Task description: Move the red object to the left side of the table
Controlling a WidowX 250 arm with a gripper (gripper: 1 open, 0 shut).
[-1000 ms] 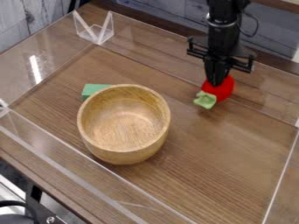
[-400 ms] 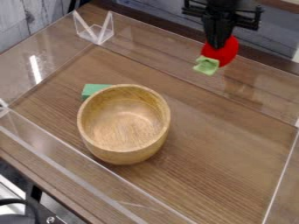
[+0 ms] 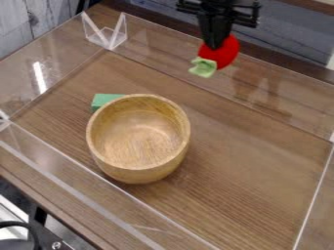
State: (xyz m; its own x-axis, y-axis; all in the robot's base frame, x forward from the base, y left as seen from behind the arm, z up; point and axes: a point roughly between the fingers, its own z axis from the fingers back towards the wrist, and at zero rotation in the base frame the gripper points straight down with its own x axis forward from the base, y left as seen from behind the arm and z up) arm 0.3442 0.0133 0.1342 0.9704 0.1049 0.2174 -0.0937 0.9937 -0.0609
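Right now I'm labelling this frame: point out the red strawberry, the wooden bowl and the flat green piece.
red strawberry (image 3: pixel 221 53), camera view, red body below the tool.
wooden bowl (image 3: pixel 139 138), camera view, inner floor.
flat green piece (image 3: pixel 104 100), camera view, visible corner behind the bowl.

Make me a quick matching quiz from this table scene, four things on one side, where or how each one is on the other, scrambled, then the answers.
Things:
1. red object
2. wooden bowl
3. flat green piece
4. hand

States:
A. lies on the table, just beyond the bowl
B. shut, pointing down
C. held up off the tabletop
D. stands empty, near the table's middle

Pairs: 1-C, 2-D, 3-A, 4-B
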